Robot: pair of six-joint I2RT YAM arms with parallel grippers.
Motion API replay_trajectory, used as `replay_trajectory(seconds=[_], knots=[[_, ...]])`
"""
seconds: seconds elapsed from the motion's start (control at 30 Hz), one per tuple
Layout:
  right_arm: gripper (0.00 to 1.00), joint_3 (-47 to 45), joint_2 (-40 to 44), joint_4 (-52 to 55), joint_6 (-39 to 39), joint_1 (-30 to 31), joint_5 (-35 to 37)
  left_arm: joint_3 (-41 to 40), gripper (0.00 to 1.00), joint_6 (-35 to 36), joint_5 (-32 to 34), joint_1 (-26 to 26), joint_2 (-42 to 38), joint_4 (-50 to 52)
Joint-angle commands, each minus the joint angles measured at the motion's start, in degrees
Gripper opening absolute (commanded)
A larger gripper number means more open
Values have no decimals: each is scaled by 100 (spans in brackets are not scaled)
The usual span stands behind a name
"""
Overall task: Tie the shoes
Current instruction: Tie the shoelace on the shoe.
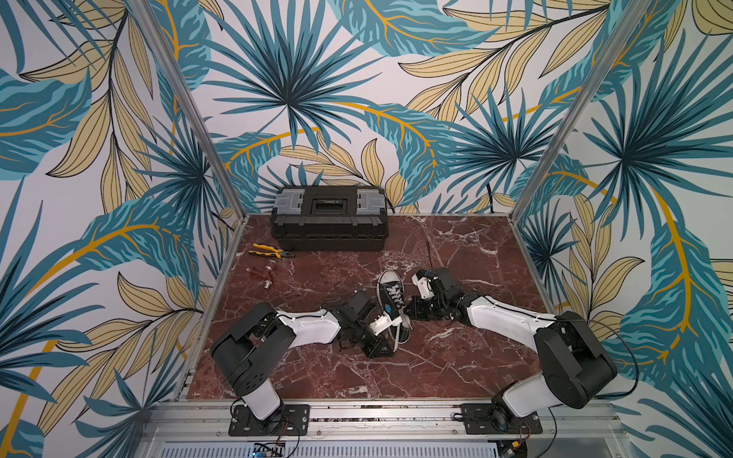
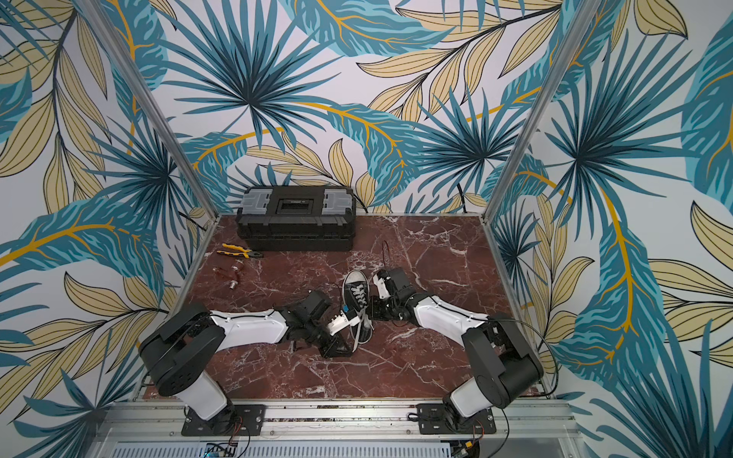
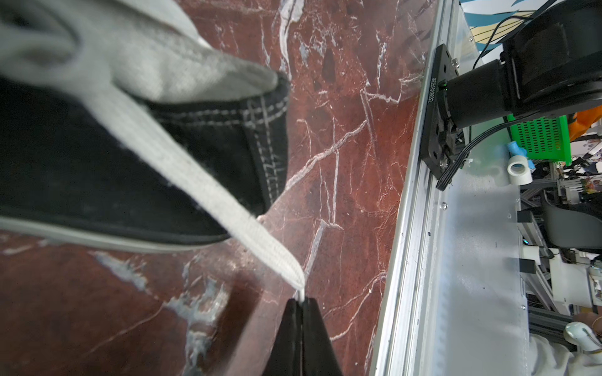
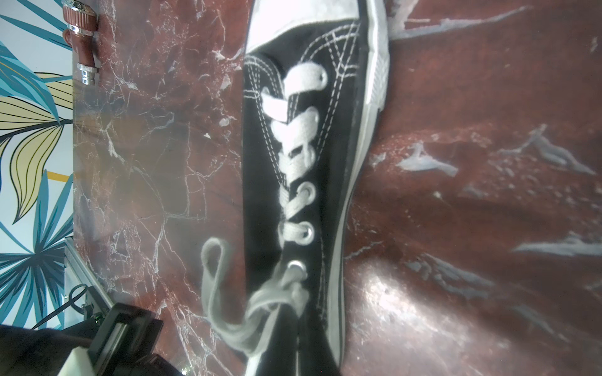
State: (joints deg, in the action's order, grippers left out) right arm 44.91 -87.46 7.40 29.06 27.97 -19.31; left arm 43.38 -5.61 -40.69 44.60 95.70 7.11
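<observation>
Between the two arms, at mid-table, we see the black canvas sneaker (image 1: pixel 390 293) lying on the red marble table (image 1: pixel 456 357), its white toe cap pointing far and its heel near. The left gripper (image 3: pixel 301 304), jaws nearly pressed together, pinches the tip of a flat white lace (image 3: pixel 208 195) that runs taut back to the shoe. The right gripper (image 1: pixel 410 311) sits just right of the shoe with its jaws pressed together; we cannot tell whether it holds anything. A loose lace loop (image 4: pixel 211 270) hangs by the top eyelets.

At the far edge stands a black toolbox (image 1: pixel 329 218), lid shut, so we cannot see its contents; its lid label is too small to read. Yellow-handled pliers (image 1: pixel 271 251) and brown fittings (image 1: pixel 265 273) lie near it on the left. Beyond the table, a green basket (image 3: pixel 540 140) shows, contents unclear. A black mounting plate (image 3: pixel 435 107) bears white lettering that we cannot read with certainty.
</observation>
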Motion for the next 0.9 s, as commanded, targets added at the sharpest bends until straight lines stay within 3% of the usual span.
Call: replay_trajectory(seconds=[0.0, 0.2, 0.47, 0.63, 0.87], knots=[[0, 35, -44, 138, -114, 18, 101, -49, 23, 10, 182, 23, 4, -21], [0, 22, 78, 288, -214, 17, 128, -112, 43, -178, 245, -154, -296, -189], [0, 11, 62, 202, -226, 18, 33, -285, 53, -1404, 400, -1052, -482, -1159], [0, 61, 14, 192, -244, 23, -3, 247, 54, -1849, 702, -1058, -6, -1298], [0, 57, 27, 215, -274, 24, -29, 971, 49, -1683, 747, -1057, 486, -1041]])
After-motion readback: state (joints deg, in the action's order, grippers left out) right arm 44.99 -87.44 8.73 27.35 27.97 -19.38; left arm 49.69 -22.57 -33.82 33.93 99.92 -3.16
